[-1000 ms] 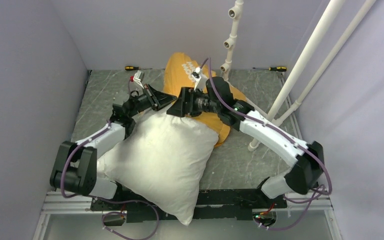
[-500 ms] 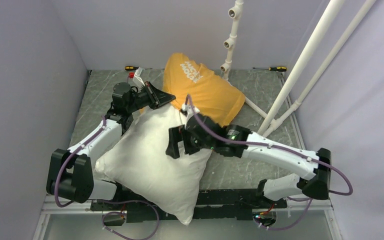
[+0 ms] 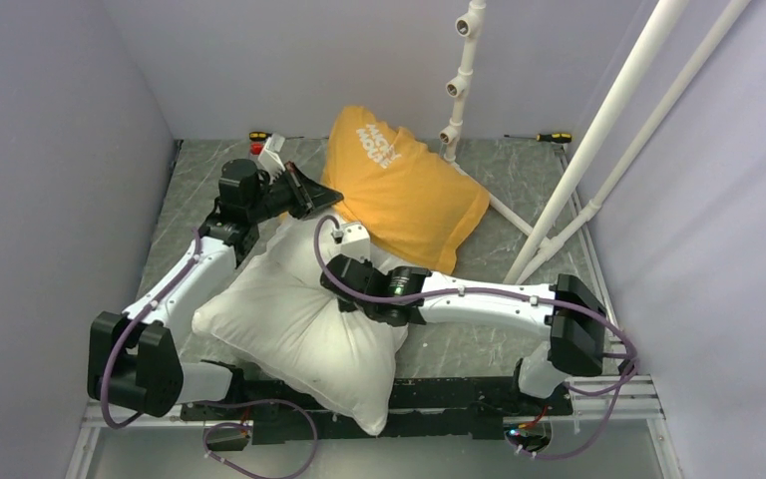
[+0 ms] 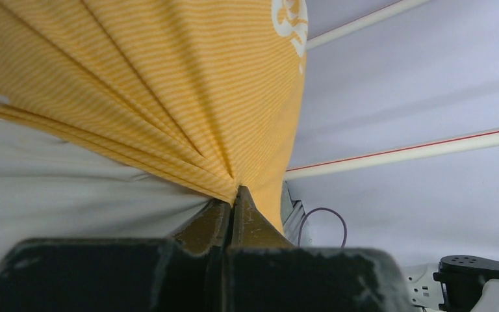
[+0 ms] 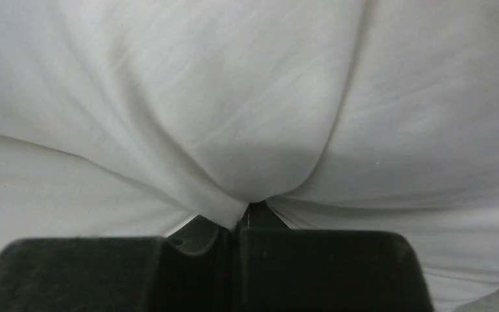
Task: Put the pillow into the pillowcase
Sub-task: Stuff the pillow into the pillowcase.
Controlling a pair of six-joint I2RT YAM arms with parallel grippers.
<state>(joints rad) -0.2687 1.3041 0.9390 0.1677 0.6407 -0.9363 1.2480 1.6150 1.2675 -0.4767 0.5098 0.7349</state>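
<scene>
From above, the pillow (image 3: 289, 329) sprawls across the lower centre of the worktop (image 3: 499, 334), and its far end meets the pillowcase (image 3: 409, 195) at upper centre, though it is unclear whether that end is inside or merely under. The left gripper (image 3: 321, 197) and right gripper (image 3: 339, 289) have their tips buried in cloth. The left wrist view shows the left gripper clamped tight on a gathered orange edge. The right wrist view, all white, shows the right gripper pinched closed on a pillow fold.
</scene>
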